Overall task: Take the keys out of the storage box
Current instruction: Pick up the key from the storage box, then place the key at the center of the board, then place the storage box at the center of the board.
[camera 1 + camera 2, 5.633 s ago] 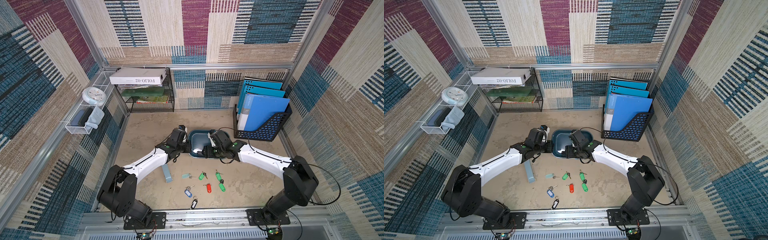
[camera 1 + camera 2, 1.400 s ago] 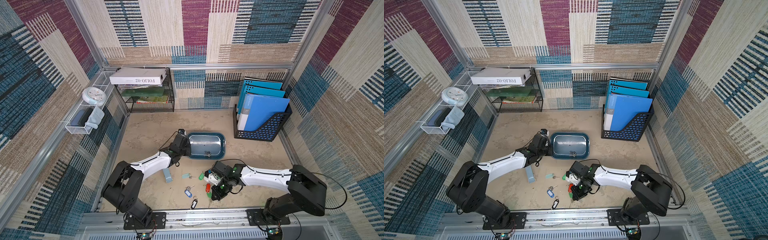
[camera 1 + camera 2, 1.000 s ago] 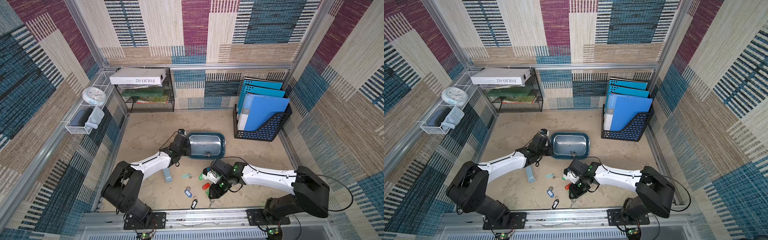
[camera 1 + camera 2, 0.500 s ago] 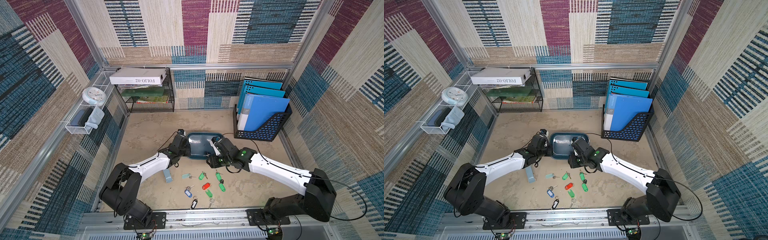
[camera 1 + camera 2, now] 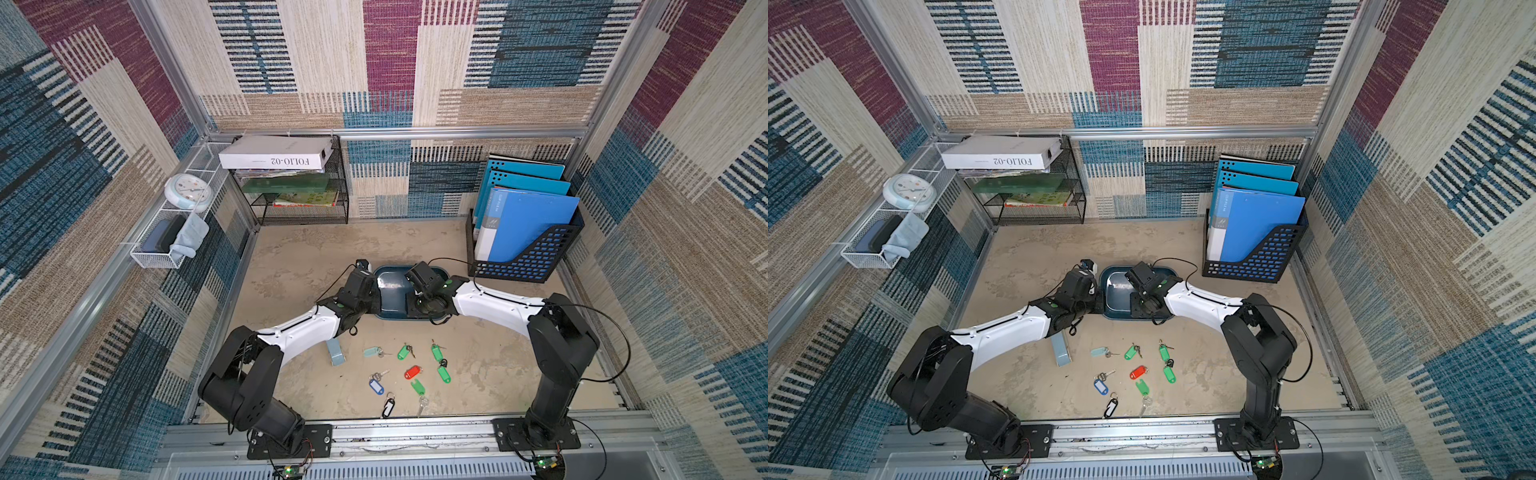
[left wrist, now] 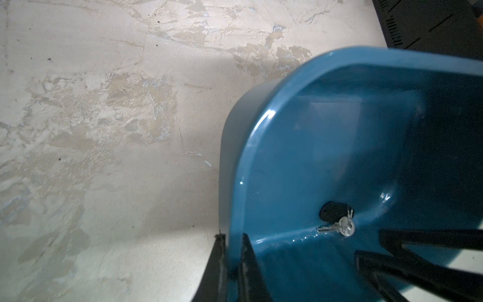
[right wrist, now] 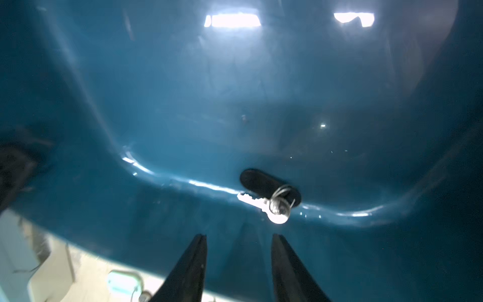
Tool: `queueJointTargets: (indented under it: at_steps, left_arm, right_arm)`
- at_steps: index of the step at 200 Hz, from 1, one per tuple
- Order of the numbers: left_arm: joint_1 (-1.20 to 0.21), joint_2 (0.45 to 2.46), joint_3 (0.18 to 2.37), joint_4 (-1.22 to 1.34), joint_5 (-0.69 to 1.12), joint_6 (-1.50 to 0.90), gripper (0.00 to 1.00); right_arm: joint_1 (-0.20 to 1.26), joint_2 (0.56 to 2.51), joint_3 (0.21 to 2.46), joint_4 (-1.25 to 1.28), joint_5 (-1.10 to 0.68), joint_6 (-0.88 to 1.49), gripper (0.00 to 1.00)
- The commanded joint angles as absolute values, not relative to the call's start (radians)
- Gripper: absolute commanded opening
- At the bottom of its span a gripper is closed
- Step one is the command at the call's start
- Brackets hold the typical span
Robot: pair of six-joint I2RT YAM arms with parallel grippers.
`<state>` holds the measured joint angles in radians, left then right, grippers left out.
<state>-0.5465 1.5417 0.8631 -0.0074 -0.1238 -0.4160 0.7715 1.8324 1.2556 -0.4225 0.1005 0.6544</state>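
The left gripper (image 6: 232,243) pinches the rim of the shallow dark teal plastic storage box (image 5: 390,291). Inside, 1 black-tagged metal key (image 7: 269,188) lies against the wall, just ahead of the right gripper (image 7: 237,236), its jaws parted and empty. 8 coloured-tagged keys (image 5: 412,372) lie on the beige table (image 5: 291,257) near a pale blue oblong case (image 5: 336,353).

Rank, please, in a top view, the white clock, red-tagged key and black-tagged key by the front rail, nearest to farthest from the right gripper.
1. Red-tagged key: near the storage box.
2. Black-tagged key: at the front.
3. White clock: high, far left.
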Motion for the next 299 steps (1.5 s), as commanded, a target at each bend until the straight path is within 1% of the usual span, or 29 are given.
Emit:
queueJointTargets:
  at_steps: [1, 46, 69, 79, 89, 111, 161, 221, 246, 263, 274, 287, 299]
  left_arm:
    - [-0.546, 1.548, 0.867, 0.008, -0.122, -0.422, 0.0]
    - [-0.546, 1.546, 0.867, 0.006, -0.13, -0.42, 0.0]
    - [-0.546, 1.545, 0.866, 0.006, -0.131, -0.42, 0.0]
    - [-0.546, 1.546, 0.867, 0.005, -0.132, -0.42, 0.0]
    - [-0.546, 1.546, 0.867, 0.005, -0.133, -0.42, 0.0]
    - [-0.546, 1.546, 0.869, 0.003, -0.133, -0.417, 0.0]
    - [-0.545, 1.548, 0.873, -0.001, -0.136, -0.418, 0.0]
    - [-0.545, 1.554, 0.877, -0.008, -0.142, -0.419, 0.0]
    - [-0.546, 1.559, 0.892, -0.029, -0.147, -0.42, 0.0]
    - [-0.545, 1.565, 0.901, -0.044, -0.153, -0.422, 0.0]
    - [-0.545, 1.566, 0.904, -0.046, -0.154, -0.424, 0.0]
    - [-0.546, 1.57, 0.909, -0.049, -0.152, -0.431, 0.0]
    - [-0.546, 1.574, 0.922, -0.071, -0.157, -0.442, 0.0]
  right_arm:
    - [0.767, 1.861, 1.27, -0.446, 0.138, 0.674, 0.43]
    - [0.758, 1.899, 1.259, -0.447, 0.157, 0.681, 0.33]
    - [0.755, 1.907, 1.262, -0.444, 0.158, 0.674, 0.21]
    - [0.755, 1.908, 1.264, -0.444, 0.159, 0.67, 0.13]
    - [0.755, 1.907, 1.265, -0.445, 0.164, 0.668, 0.07]
    - [0.753, 1.905, 1.265, -0.449, 0.176, 0.662, 0.0]
    - [0.753, 1.873, 1.281, -0.466, 0.191, 0.627, 0.0]
    - [0.753, 1.713, 1.247, -0.496, 0.18, 0.553, 0.0]
    - [0.758, 1.592, 1.194, -0.496, 0.064, 0.487, 0.0]
    - [0.762, 1.462, 1.129, -0.488, -0.097, 0.398, 0.0]
    - [0.764, 1.379, 1.091, -0.528, -0.21, 0.376, 0.0]
    - [0.771, 1.295, 1.05, -0.596, -0.243, 0.397, 0.0]
    - [0.774, 1.214, 0.997, -0.661, -0.326, 0.421, 0.0]
